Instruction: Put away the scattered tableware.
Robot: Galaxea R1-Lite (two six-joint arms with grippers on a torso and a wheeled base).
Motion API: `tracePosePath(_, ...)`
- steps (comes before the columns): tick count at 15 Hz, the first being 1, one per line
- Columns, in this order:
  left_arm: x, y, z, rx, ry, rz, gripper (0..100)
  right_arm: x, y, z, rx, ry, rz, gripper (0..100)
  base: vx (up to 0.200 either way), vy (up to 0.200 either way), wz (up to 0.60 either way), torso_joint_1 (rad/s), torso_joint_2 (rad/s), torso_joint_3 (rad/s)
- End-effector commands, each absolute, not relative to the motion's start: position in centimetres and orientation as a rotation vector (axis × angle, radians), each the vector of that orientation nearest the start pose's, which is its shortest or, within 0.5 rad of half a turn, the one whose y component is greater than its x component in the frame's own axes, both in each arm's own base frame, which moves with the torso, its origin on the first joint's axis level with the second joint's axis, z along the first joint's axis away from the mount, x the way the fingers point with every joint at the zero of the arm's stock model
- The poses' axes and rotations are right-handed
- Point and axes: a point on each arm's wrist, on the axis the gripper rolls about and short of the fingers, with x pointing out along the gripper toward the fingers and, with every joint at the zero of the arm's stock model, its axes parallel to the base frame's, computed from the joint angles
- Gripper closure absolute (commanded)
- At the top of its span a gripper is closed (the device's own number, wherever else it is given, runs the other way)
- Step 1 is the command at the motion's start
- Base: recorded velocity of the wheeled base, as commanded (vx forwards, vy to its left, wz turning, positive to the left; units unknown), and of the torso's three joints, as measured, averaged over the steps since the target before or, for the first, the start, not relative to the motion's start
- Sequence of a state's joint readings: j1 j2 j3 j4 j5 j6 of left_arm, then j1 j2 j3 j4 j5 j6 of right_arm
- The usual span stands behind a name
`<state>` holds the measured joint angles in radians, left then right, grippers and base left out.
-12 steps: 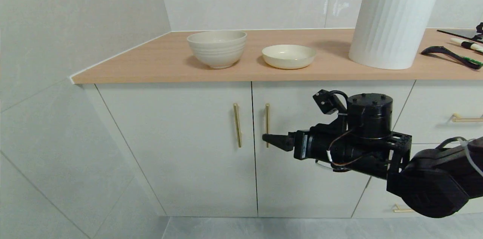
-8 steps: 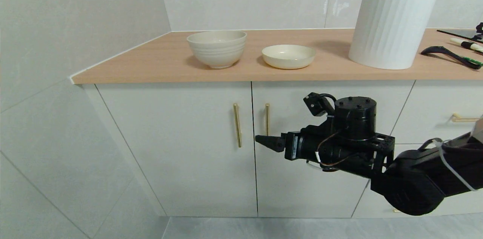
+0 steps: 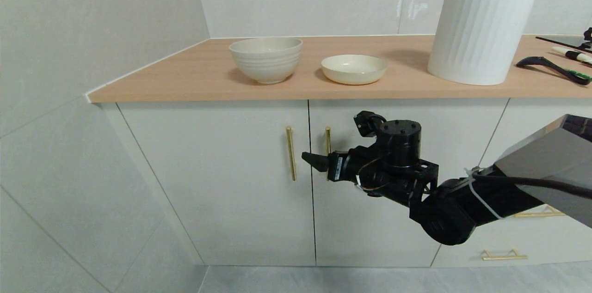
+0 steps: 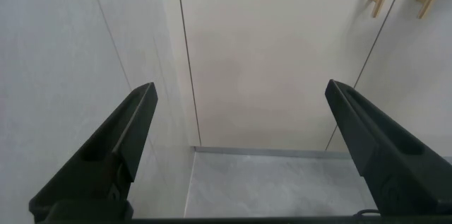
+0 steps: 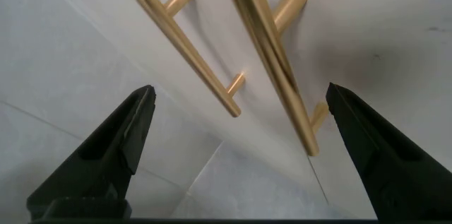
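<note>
A cream bowl (image 3: pixel 266 58) and a shallow cream plate (image 3: pixel 354 69) sit on the wooden countertop (image 3: pixel 185 78). Below it, my right gripper (image 3: pixel 311 160) hangs in front of the two gold cabinet door handles (image 3: pixel 290 153), its tip in the gap between them. In the right wrist view the right gripper (image 5: pixel 238 93) is open, with the nearer handle (image 5: pixel 275 68) and the farther handle (image 5: pixel 185 46) both between its fingers and close ahead. My left gripper (image 4: pixel 240 86) is open with nothing in it, facing the lower cabinet door (image 4: pixel 268 61) and the floor.
A tall white ribbed cylinder (image 3: pixel 483 25) stands on the counter at the right, with dark utensils (image 3: pixel 555 69) beyond it. Drawers with gold pulls (image 3: pixel 504 254) lie to the right of the doors. A tiled wall (image 3: pixel 69 52) closes the left side.
My right arm has moved left and slightly up, bringing the gripper tip from in front of the right handle's lower part to the gap between the two handles. Bowl and plate have not moved.
</note>
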<state>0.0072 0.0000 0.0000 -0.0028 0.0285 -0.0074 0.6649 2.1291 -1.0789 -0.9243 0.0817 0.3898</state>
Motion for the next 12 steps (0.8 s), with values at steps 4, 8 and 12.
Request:
tracePosePath(4,-2.3,0.0,7.6,-0.008,-0.003,0.037,0,32.7,26.6,12.9,0.340,0.251,0.731,0,0.000,0.000,0.00,0.000,0.00,0.000)
tracePosePath(8,-2.3,0.0,7.6,-0.008,-0.003,0.037,0,32.9,27.2,13.1,0.351,0.237,0.742,0,0.000,0.000,0.00,0.000,0.00,0.000)
tracePosePath(12,-2.3,0.0,7.6,-0.008,-0.003,0.037,0,32.2,27.9,13.4,0.361,0.215,0.770,0,0.000,0.000,0.00,0.000,0.00,0.000)
